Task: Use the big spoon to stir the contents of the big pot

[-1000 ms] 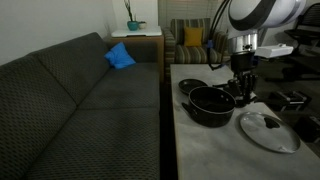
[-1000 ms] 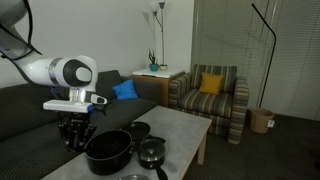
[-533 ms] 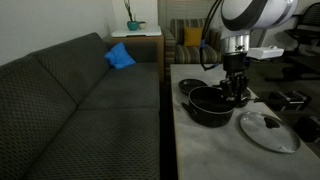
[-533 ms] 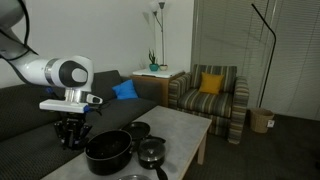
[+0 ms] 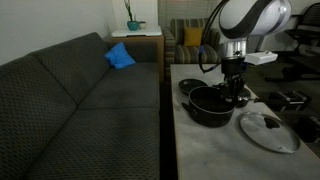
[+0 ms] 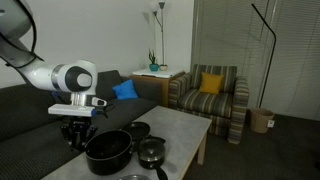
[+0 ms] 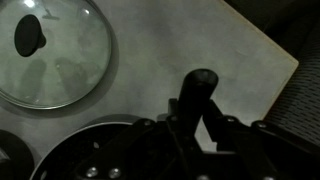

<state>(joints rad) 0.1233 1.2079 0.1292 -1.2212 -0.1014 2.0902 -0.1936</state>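
The big pot point(image 5: 209, 105) is the largest black pot, near the table's edge by the sofa; it also shows in an exterior view point(image 6: 108, 152) and as a dark rim in the wrist view point(image 7: 80, 150). My gripper point(image 5: 234, 97) hangs over the pot's far side and is shut on the big spoon, a black utensil whose handle point(image 7: 197, 95) sticks up between the fingers in the wrist view. The spoon's bowl is hidden inside the pot. In an exterior view the gripper point(image 6: 78, 135) sits just behind the pot.
A smaller black pot point(image 5: 192, 86) stands behind the big one. A round glass lid with steel rim point(image 5: 268, 130) lies on the table beside it, also in the wrist view point(image 7: 50, 50). Another small pot point(image 6: 152, 153) is close by. A sofa point(image 5: 80, 110) borders the table.
The gripper with the spoon has shifted a little across the big pot, towards the smaller pot. The pots and lid have not moved.
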